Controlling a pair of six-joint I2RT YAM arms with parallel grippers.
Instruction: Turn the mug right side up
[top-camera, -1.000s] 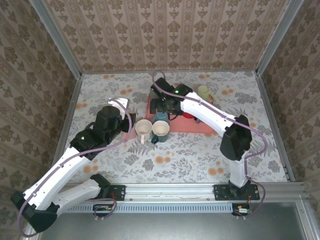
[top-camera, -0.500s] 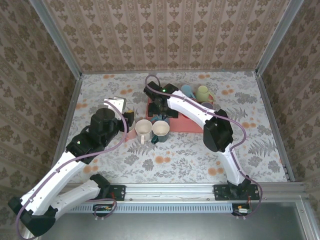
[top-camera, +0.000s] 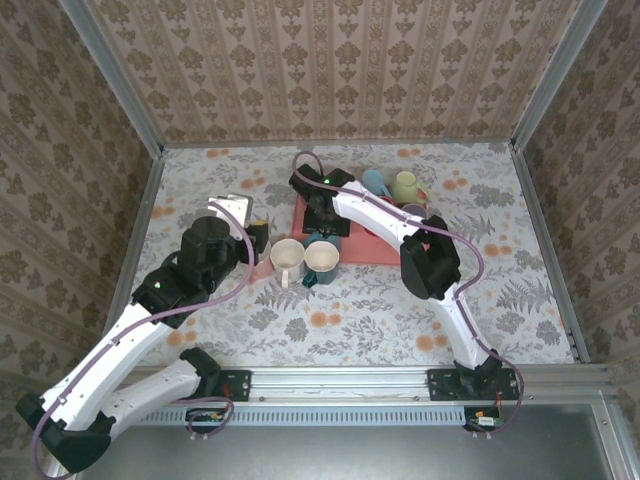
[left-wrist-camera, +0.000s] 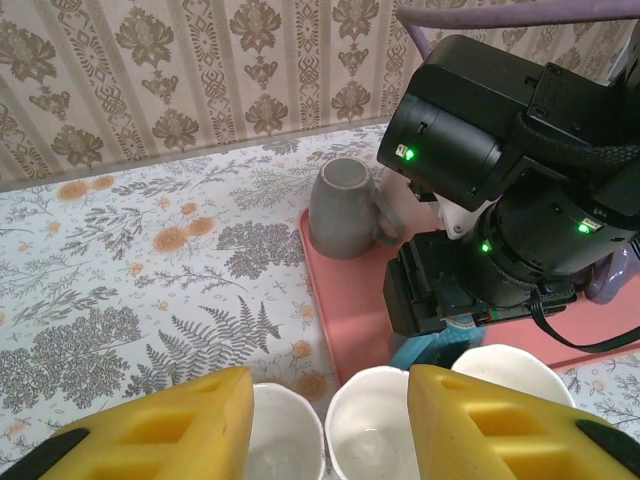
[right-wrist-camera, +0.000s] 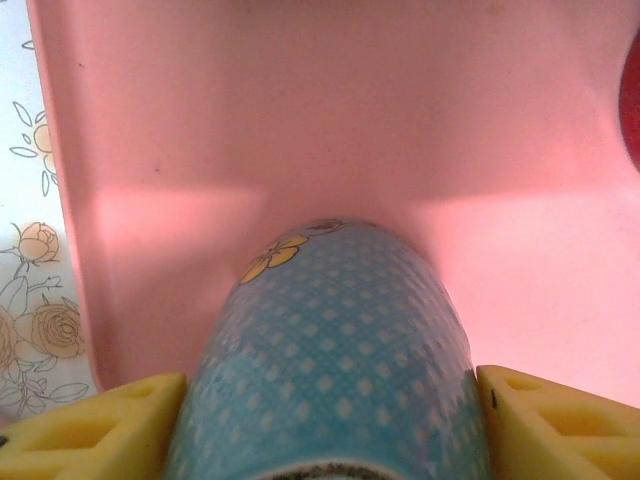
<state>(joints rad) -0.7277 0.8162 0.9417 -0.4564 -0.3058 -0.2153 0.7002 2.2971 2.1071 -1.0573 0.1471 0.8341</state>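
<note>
**Right gripper clamped on blue mug, left end of tray**

My right arm reaches forward and to the left over the pink tray, wrist tipped down. The right gripper has 1 yellow finger pressed to each side of the blue mug.

My left arm is bent. The left gripper hovers with its fingers spread and holds nothing.

The mug is pale blue with white dots and 1 yellow flower. It sits on the tray floor near the left wall. I cannot tell which way up it is.

A grey mug stands bottom-up at the tray's far-left corner. 2 white mugs stand mouth-up below the left gripper.
</note>
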